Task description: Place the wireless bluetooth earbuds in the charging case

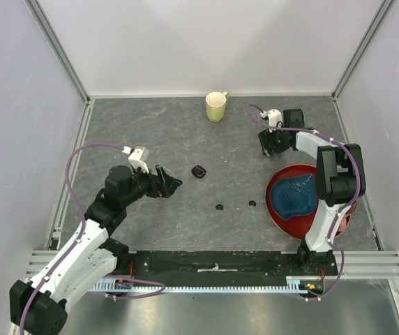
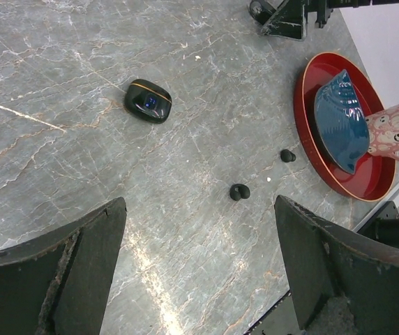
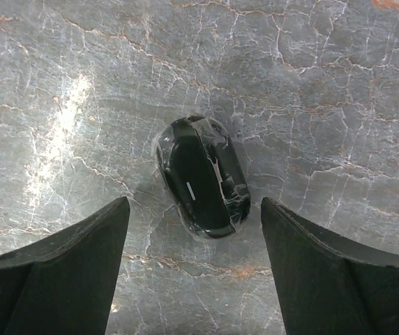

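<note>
A glossy black oval charging case (image 3: 201, 176) lies on the grey marble table between the wide-apart fingers of my right gripper (image 3: 194, 206), which is open and not touching it. That gripper (image 1: 266, 150) hangs right of the middle of the table. A second black oval pod (image 1: 199, 172), with a gold rim and a blue spot (image 2: 148, 100), rests mid-table just right of my left gripper (image 1: 171, 184). My left gripper (image 2: 199, 209) is open and holds nothing. Two tiny black curled earbuds (image 1: 220, 206) (image 1: 252, 203) lie apart on the table, and the left wrist view shows them too (image 2: 239, 191) (image 2: 287, 155).
A yellow-green mug (image 1: 216, 107) stands at the back. A red plate (image 1: 273, 202) holding a blue ridged piece (image 1: 298, 195) sits at the near right beside the right arm. Aluminium rails and white walls enclose the table.
</note>
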### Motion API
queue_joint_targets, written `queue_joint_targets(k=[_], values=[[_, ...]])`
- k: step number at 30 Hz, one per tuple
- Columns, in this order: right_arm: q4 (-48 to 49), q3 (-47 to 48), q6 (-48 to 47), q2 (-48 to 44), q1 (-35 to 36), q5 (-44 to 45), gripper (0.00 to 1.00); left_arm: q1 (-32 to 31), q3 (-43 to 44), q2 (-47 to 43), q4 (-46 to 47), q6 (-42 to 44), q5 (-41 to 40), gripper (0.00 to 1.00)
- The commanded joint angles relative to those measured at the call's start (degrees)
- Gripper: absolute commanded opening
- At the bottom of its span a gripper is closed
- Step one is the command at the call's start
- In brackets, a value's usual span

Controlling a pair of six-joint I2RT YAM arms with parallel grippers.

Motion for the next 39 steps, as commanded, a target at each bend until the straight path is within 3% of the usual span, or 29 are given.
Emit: queue_joint_targets(k=[1, 5, 19, 25, 29, 39], values=[[0.2, 1.7, -1.4, 0.1, -0.2, -0.7, 0.80, 0.0, 0.1, 0.6, 2.2, 2.5, -0.6, 0.93], [0.3, 0.9, -1.3, 0.2, -0.3, -0.7, 0.70, 0.0, 0.5, 1.1, 2.0, 2.4, -0.2, 0.93], [-0.2, -0.8, 3.0, -4.6, -0.3, -7.9, 0.14, 0.0, 0.4, -0.1, 1.5, 1.0, -0.6, 0.97], [3.6, -5.8, 8.4, -16.7, 2.5, -13.8, 0.10, 0.0, 1.3, -1.9, 0.4, -2.3, -3.0, 1.00], [3.7, -9.5, 9.2, -25.6, 8.2, -16.3, 0.08, 0.0, 3.5, -3.3, -0.9, -2.9, -2.6, 1.00], [2.3, -15.5, 13.3, -46.5, 20.0, -17.2, 0.05, 0.0, 9.4, -0.5, 3.6, -8.0, 9.2, 1.00]])
